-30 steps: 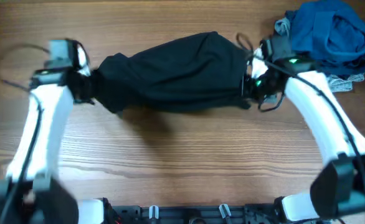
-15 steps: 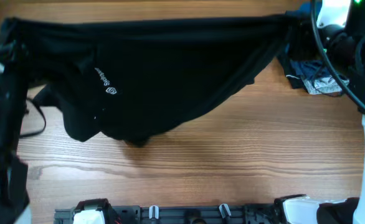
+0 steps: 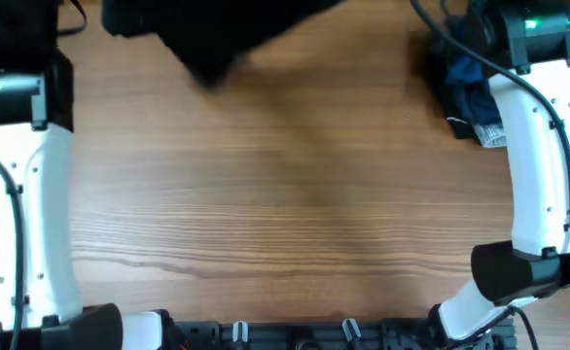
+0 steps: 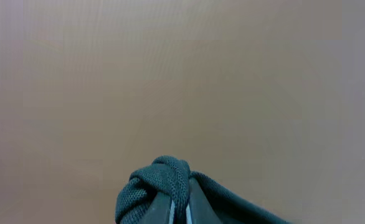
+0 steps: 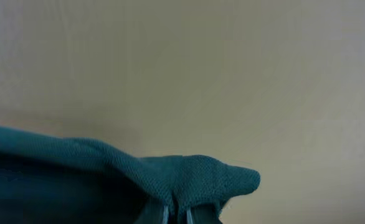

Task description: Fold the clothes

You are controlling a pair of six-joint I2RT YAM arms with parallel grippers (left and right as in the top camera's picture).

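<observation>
The black T-shirt (image 3: 207,29) hangs at the top edge of the overhead view, blurred, mostly out of frame, lifted off the table. In the left wrist view my left gripper (image 4: 179,208) is shut on a bunched fold of the dark fabric (image 4: 161,180). In the right wrist view my right gripper (image 5: 176,214) is shut on another bunch of the same fabric (image 5: 195,177). Both arms reach to the far edge of the table; the fingers themselves are out of the overhead view. The white logo is hidden.
A heap of blue and grey garments (image 3: 470,92) lies at the far right, partly behind the right arm (image 3: 538,146). The left arm (image 3: 22,165) runs along the left side. The wooden table (image 3: 285,214) fills the view.
Both arms have lifted the black T-shirt up and away to the far edge. It was spread wide across the view half a second ago; now only its lower part shows at the top.
</observation>
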